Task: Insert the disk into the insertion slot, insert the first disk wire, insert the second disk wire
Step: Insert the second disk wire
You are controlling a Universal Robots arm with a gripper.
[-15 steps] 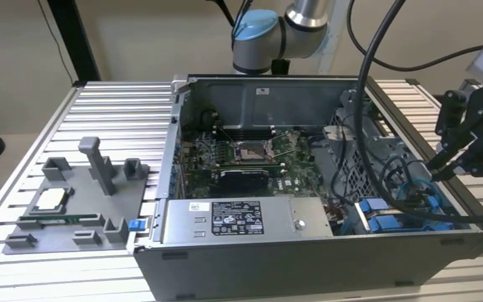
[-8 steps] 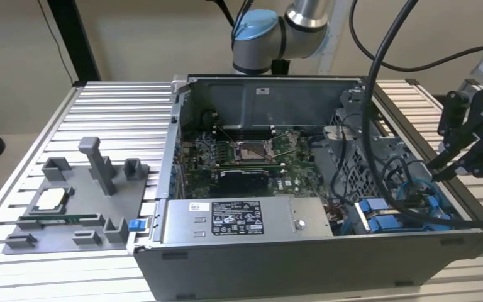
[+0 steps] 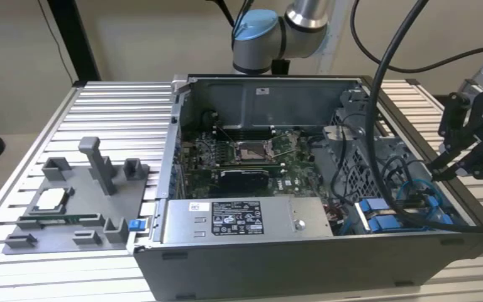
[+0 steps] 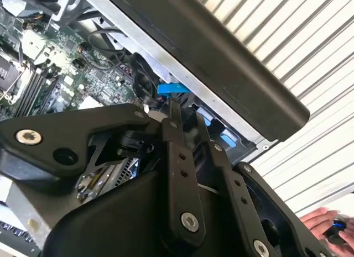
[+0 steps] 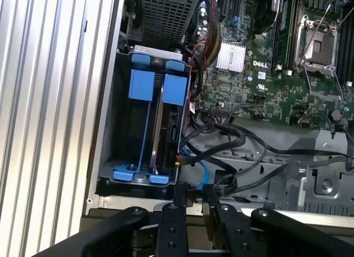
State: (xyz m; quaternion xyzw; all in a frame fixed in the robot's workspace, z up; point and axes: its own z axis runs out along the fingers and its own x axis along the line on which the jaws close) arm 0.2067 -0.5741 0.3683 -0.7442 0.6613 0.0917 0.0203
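Gripper (image 5: pixel 193 192) noted at the rim of the case (image 3: pixel 309 264), fingers narrowly parted, nothing pinched. Just beyond, the insertion slot (image 5: pixel 110 124); the disk (image 5: pixel 170 121) is seated edge-on inside it. A blue wire (image 5: pixel 202 171) is seen beside the slot. Motherboard (image 5: pixel 249 85) farther off.

I note an open computer case (image 3: pixel 309 264) on a ribbed aluminium table (image 3: pixel 116 113). Inside it are a green motherboard (image 3: pixel 296 176) with a bare CPU socket (image 3: pixel 253 150) and a grey labelled power-supply box (image 3: pixel 241 220) along the near wall. A grey fixture plate (image 3: pixel 57 220) lies beside the case at the exterior view's left. Black cables (image 5: pixel 232 143) loop beside the board.
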